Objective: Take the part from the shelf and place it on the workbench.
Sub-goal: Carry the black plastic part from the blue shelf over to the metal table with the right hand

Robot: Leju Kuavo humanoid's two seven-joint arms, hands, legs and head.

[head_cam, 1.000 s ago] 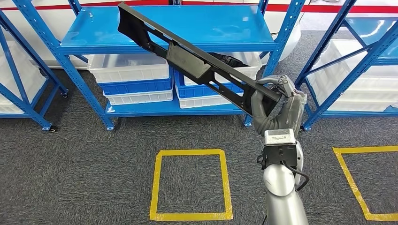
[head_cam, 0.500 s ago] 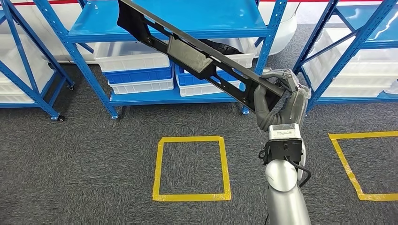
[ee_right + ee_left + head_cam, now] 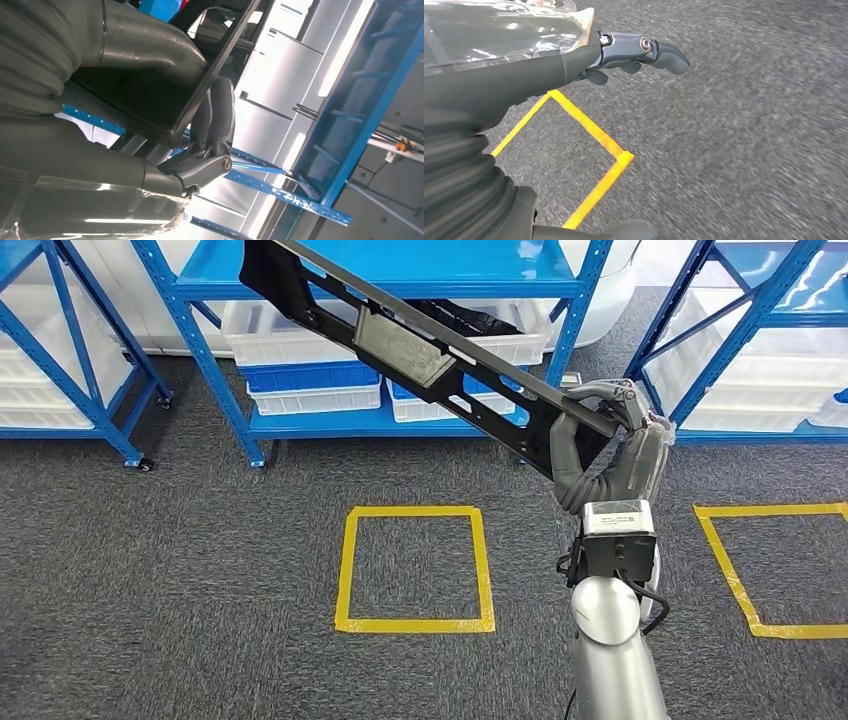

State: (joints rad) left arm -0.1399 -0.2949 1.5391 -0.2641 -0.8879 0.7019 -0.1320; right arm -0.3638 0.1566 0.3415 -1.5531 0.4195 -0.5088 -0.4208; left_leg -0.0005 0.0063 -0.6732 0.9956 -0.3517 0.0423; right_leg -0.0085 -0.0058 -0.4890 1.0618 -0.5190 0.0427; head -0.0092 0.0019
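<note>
watch the long black part [image 3: 420, 355] first: your right hand [image 3: 600, 455] holds it by one end only, so most of its length sticks out up and to the left, across the front of the blue shelf [image 3: 400, 270]. as i read it, any turn of the body could swing that far end into a shelf post [image 3: 205, 355] or the white bins [image 3: 300, 325] behind it, and the leverage could twist the part loose in the grip. there is no workbench in sight, so you have a carry ahead with that load hanging off one side.

the right arm rises from low in the head view with the forearm nearly upright, hand raised at about the level of the lower shelf. its fingers are wrapped around the part's near end, thumb against the near face; the right wrist view shows the same clasp [image 3: 150, 95] close up.

the left hand [image 3: 634, 52] hangs over grey carpet beside a yellow tape square [image 3: 594, 135], holding nothing, fingers partly curled.
</note>
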